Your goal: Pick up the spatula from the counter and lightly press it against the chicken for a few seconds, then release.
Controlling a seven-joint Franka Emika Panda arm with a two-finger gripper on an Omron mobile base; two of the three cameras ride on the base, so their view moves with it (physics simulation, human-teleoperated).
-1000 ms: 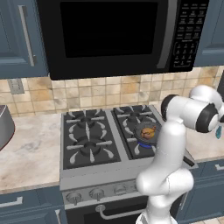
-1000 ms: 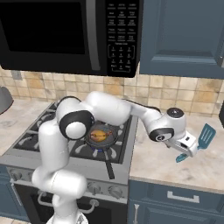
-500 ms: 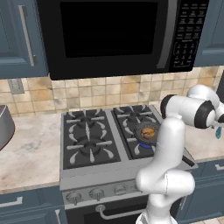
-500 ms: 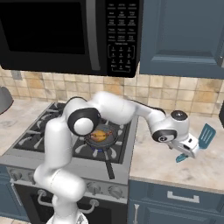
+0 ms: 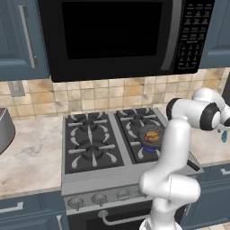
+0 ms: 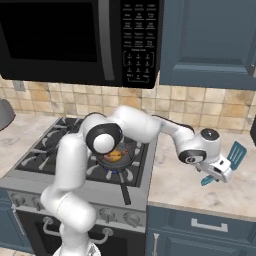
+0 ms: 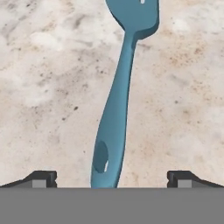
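A teal spatula point(image 7: 119, 100) lies on the speckled counter point(image 7: 52, 87), blade far from me and its holed handle end between my fingertips. My gripper point(image 7: 112, 180) is open, with one fingertip point(image 7: 46, 177) on each side of the handle and neither touching it. From the right base view the gripper point(image 6: 219, 173) hangs low over the spatula point(image 6: 236, 154) on the counter right of the stove. The chicken point(image 6: 116, 156) sits in a small dark pan point(image 6: 114, 163) on the front right burner. The chicken point(image 5: 153, 135) also appears in the left base view, with the spatula's handle tip point(image 5: 223, 136) past my wrist.
The pan's long handle point(image 6: 123, 187) points toward the stove's front edge. A microwave point(image 6: 75, 35) hangs above the stove point(image 5: 94, 143). A grey pot point(image 5: 4, 130) stands on the left counter. Blue cabinets line the wall, and the counter's front edge point(image 6: 200, 207) is near the spatula.
The hand has crept a little down and to the right, closer over the spatula's handle. The spatula, pan and chicken have stayed put.
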